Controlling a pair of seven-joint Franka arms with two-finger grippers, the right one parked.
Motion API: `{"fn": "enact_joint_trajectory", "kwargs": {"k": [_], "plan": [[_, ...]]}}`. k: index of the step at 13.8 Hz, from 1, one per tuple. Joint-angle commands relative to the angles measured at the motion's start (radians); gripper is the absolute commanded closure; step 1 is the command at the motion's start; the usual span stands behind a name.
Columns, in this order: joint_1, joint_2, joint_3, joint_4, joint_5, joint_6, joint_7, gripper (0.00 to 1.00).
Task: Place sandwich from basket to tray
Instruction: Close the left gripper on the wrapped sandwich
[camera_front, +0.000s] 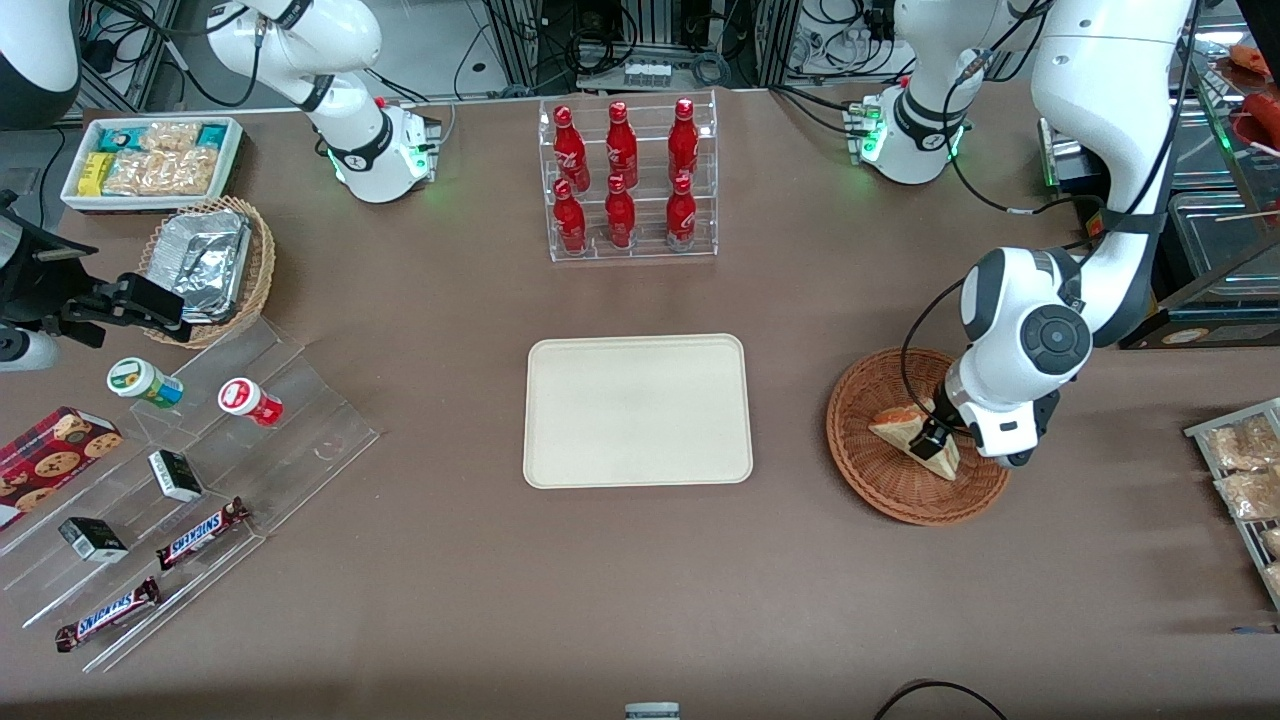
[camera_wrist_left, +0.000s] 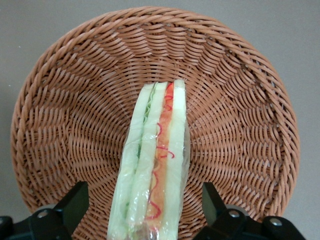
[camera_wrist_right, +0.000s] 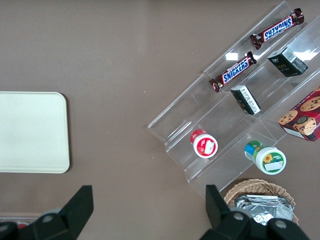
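snack bars (camera_front: 150, 575) are lying nearest the camera. gripper (camera_front: 935, 432) is above the sandwich (camera_wrist_left: 155, 165) in the basket (camera_wrist_left: 65, 100), fingers spread wide, gripping nothing; reaching looks underway. closing, lifting and carrying to the tray (camera_front: 637, 411) probably follow.

The gripper (camera_front: 933, 437) is above the sandwich in the basket (camera_front: 880, 480). The tray (camera_front: 637, 410) is seen well apart, bare, nearer the working arm's end.
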Motion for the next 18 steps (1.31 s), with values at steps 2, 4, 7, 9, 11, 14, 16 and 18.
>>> {"fn": "enact_joint_trajectory", "kwargs": {"k": [2, 4, 7, 9, 11, 14, 16, 18], "plan": [[-0.008, -0.023, 0.005, -0.038, 0.006, 0.024, -0.036, 0.00], [-0.008, -0.021, 0.005, -0.036, -0.001, 0.026, -0.051, 0.18], [-0.006, 0.003, 0.005, 0.002, -0.001, 0.012, -0.079, 1.00], [-0.006, 0.005, 0.005, 0.013, -0.001, 0.007, -0.079, 1.00], [-0.008, 0.003, 0.003, 0.028, 0.000, 0.001, -0.077, 1.00], [-0.011, -0.018, -0.001, 0.115, 0.005, -0.151, -0.061, 1.00], [-0.041, -0.038, -0.009, 0.212, 0.008, -0.316, -0.042, 1.00], [-0.092, -0.034, -0.010, 0.322, 0.005, -0.451, -0.013, 1.00]]}}
